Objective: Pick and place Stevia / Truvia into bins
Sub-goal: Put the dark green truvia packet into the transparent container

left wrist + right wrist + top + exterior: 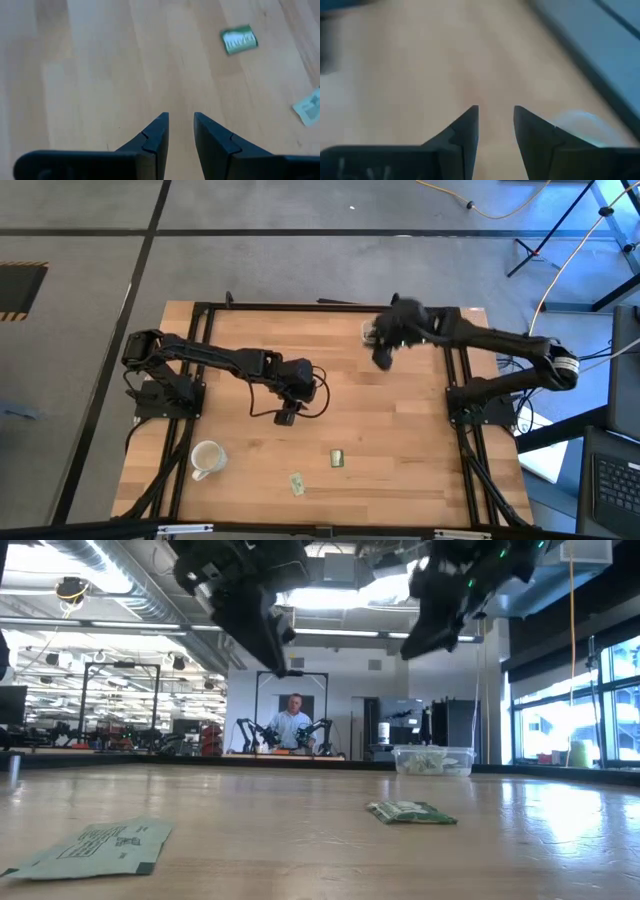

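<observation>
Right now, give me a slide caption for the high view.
Two pale green paper sachets and a white handled mug near the wooden table's front edge; both arms hover.

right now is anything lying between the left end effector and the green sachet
No. In the left wrist view only bare wood lies between the left end effector, open and empty, and the green sachet; the high view agrees.

Pale wood table (400, 420), a green-and-white sachet (338, 458) and a paler one (297, 484), white mug (206, 458), clear tub (433, 759), both arms black
</observation>
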